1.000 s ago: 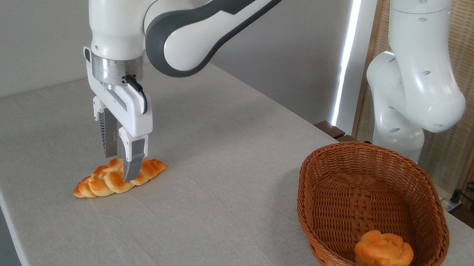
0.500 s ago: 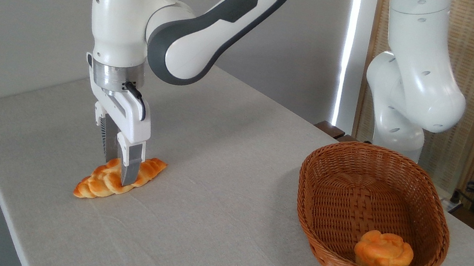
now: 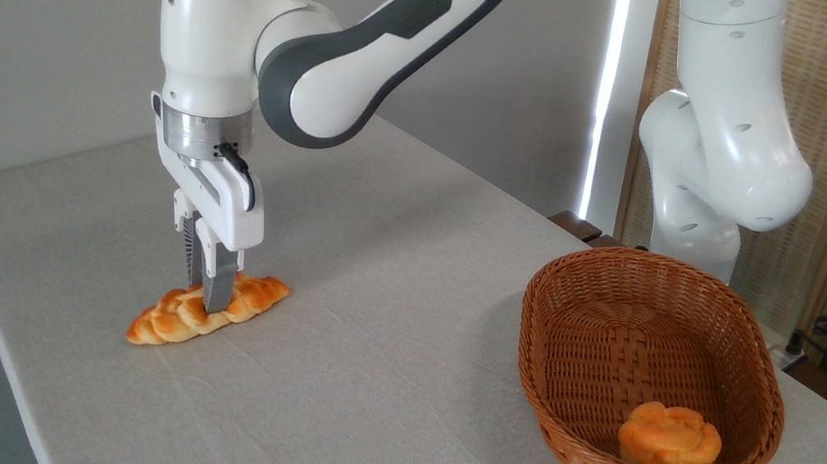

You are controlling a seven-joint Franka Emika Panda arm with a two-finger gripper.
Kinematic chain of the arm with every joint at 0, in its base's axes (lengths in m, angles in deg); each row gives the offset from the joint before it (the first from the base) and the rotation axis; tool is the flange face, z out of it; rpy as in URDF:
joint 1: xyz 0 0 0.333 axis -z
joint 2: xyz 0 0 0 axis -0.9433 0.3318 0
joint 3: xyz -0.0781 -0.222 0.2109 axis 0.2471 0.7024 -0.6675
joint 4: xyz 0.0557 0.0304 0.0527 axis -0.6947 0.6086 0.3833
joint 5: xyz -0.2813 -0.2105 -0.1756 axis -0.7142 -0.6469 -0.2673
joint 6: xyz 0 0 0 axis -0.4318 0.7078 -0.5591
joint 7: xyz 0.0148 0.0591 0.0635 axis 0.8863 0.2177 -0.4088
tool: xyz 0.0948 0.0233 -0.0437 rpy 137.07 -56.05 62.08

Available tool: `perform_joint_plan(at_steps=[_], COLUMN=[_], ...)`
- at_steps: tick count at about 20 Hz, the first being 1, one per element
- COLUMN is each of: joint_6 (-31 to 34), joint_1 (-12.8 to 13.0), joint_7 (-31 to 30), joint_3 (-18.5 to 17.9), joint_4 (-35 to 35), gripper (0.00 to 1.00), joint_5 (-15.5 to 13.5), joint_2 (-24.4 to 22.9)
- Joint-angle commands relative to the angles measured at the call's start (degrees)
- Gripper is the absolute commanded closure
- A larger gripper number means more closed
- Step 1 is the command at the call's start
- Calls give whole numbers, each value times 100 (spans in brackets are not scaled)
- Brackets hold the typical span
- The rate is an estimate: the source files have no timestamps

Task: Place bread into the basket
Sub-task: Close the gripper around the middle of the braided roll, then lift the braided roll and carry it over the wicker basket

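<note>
Bread: you see the braided golden-orange bread (image 3: 206,310) lying on the table (image 3: 372,391), at its left part, long axis running from lower left to upper right.
Change since earlier: half a second ago the fingers stood wide apart over the loaf's middle; now you find them drawn close together on it. The loaf's left end has shifted very slightly; the loaf is otherwise in the same spot.
Bread against gripper: the gripper (image 3: 208,297) stands directly over the loaf's middle, pointing straight down, fingertips pressed into the loaf's top and sides. Both tapered ends stick out to either side of the fingers.
Gripper state: narrow, closed upon the bread. The loaf's underside appears to rest on the cloth; you cannot tell whether any of it has left the surface.
Arm: the white and grey arm (image 3: 343,47) reaches in from the upper right, blue light lit on its top joint.
Basket: the oval brown wicker basket (image 3: 594,294) sits on the right part of the table, well apart from the loaf.
Basket contents: one round flower-topped orange bun (image 3: 669,439) near the front end of the basket's floor.
</note>
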Motion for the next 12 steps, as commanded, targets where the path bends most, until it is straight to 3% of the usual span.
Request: perform_joint_plan(at_steps=[1, 9, 11, 12], joint_6=[904, 3822, 4123, 4220], joint_1=[-32, -32, -32, -24], joint_7=[213, 2338, 3050, 3088], joint_3=[-162, -1330, -1681, -1848], joint_4=[-23, 170, 485, 705], gripper=[100, 100, 100, 100], joint_5=[0, 0, 9, 44], joint_2=[-622, -2626, -3178, -3556])
